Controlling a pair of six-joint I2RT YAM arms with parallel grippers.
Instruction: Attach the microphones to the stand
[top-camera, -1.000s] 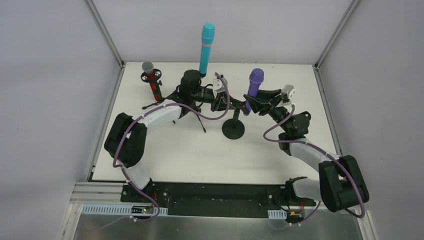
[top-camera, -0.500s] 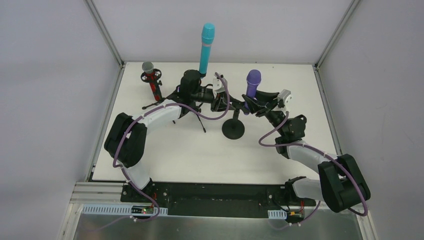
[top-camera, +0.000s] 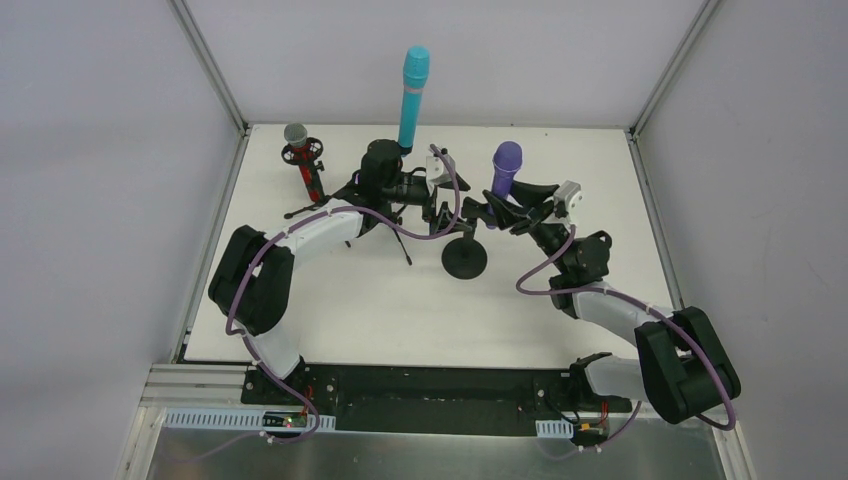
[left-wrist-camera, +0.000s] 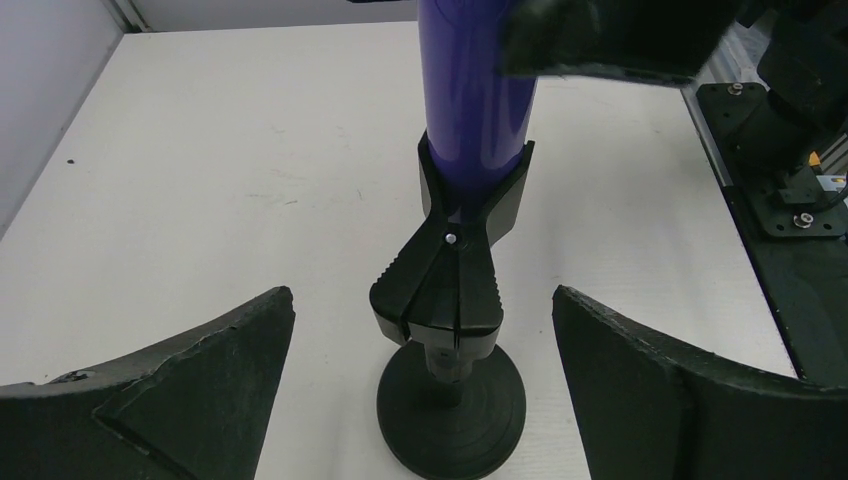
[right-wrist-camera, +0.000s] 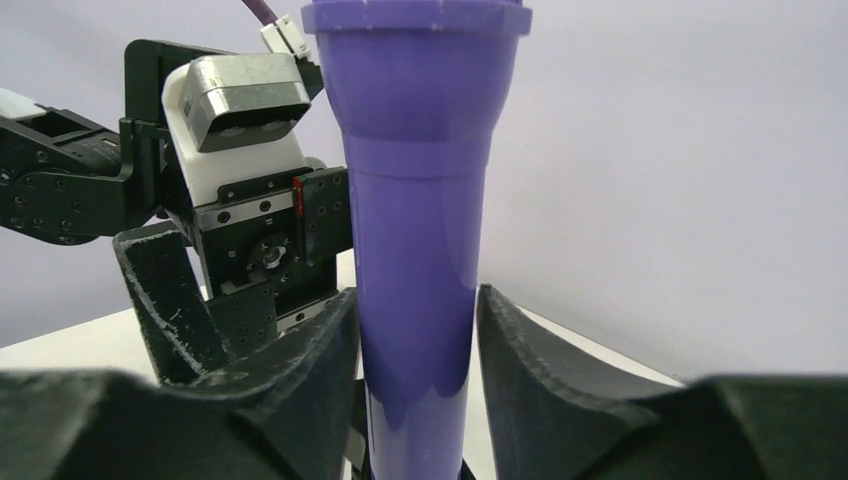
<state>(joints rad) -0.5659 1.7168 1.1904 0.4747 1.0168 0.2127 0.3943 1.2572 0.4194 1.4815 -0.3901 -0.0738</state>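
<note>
From above, we see the left gripper (top-camera: 441, 207) spread wide beside the stand (top-camera: 465, 260), near the middle of the table (top-camera: 330, 320). The right gripper (top-camera: 497, 212) is clamped on the upright purple microphone (top-camera: 505, 165).

At the left wrist, we see the microphone's foot seated in the stand's forked clip (left-wrist-camera: 445, 290), with the fingers (left-wrist-camera: 200, 390) clear on either side.

The right wrist shows us only its fingers (right-wrist-camera: 310, 350) pressing the shaft.

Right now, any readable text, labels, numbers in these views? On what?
None can be read.
The purple microphone, cyan microphone, red microphone: no markings visible.
The grey camera housing on the left wrist: no legible print.
The small board by the left arm's base: too small to read.
</note>
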